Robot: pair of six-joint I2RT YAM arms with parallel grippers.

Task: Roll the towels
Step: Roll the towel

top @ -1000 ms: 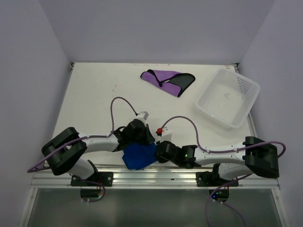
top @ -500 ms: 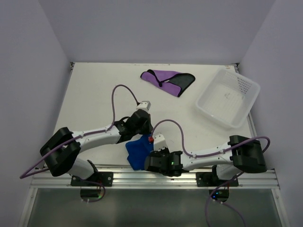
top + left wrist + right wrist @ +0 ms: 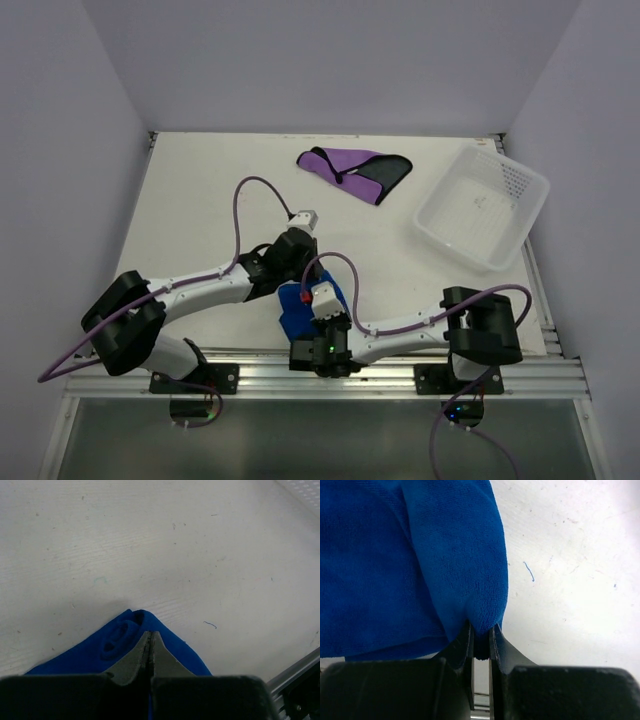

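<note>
Blue towel (image 3: 395,555) cut off; right tool (image 3: 481,631) pinching fold.

Top view: bright, even, diffuse light; table (image 3: 200,200) near white, matte, faint soft shadows toward 6 o'clock. Left wrist: soft grey shadow at blue towel (image 3: 122,637) tip, 6 o'clock strip black, blurred. Right wrist: towel nap crisp, 6 o'clock dark.

- Left arm (image 3: 200,290): stretched low from its base, wrist at the far-left side of the blue towel (image 3: 292,312).
- Left gripper (image 3: 150,639): jaws pressed fully together, tips down over the towel's fold.
- Right arm (image 3: 405,328): elbow doubled back, forearm lying low, wrist over the towel's near edge.
- Right gripper (image 3: 481,636): jaws pinched on a fold of the towel.
</note>
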